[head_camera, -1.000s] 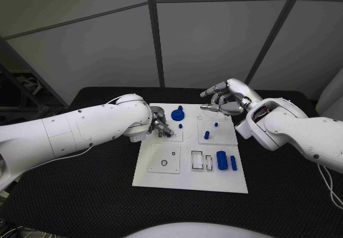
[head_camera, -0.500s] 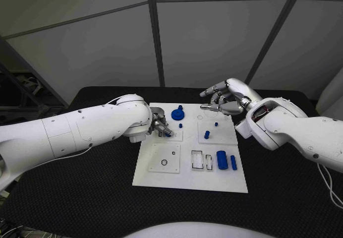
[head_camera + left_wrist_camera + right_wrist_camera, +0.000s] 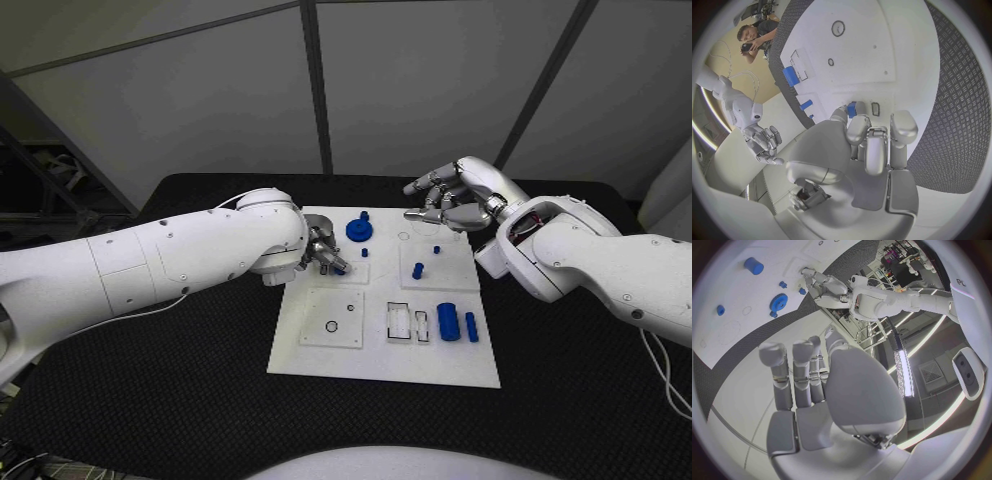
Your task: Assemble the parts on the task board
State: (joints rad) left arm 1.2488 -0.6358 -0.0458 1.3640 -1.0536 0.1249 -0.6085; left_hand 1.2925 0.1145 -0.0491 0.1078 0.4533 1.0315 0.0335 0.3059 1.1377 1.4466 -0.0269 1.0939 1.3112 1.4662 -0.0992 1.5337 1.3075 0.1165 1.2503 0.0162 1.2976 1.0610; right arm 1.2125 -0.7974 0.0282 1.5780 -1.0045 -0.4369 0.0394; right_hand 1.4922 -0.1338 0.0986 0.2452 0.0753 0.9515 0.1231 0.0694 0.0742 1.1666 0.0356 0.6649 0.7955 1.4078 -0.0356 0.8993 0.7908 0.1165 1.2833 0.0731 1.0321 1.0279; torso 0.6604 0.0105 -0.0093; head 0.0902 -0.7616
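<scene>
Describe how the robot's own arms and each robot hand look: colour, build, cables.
Both arms are smooth, glossy white shells with rounded, bulbous segments. A thin pale cable runs along the left arm and another trails by the right arm. The left robot hand and right robot hand are silver metal with jointed, pale-padded fingers.

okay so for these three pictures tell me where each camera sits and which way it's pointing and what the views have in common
Head view: on the robot's head, looking down at the black table and the task board; both white arms come in, left hand and right hand over the board.
Left wrist view: behind the left hand, facing the task board; the right hand shows too.
Right wrist view: behind the right hand, facing the task board and the left hand.
Shared: both wrist views and the head view show the blue parts on the board.
</scene>
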